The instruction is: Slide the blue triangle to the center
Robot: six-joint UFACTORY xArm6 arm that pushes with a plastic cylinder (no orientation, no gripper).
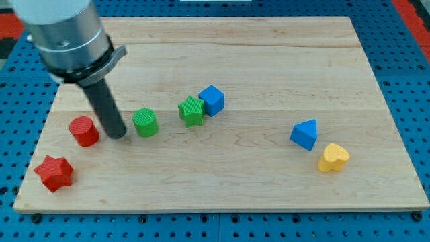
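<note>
The blue triangle (304, 134) lies on the wooden board (269, 60) toward the view's right, just up and left of the yellow heart (333, 158). My tip (117, 134) rests on the board at the view's left, between the red cylinder (84, 130) and the green cylinder (144, 123), close to both. It is far to the left of the blue triangle.
A green star (191, 111) and a blue cube (211, 100) touch each other near the board's middle. A red star (54, 173) sits at the lower left corner. Blue pegboard (410, 81) surrounds the board.
</note>
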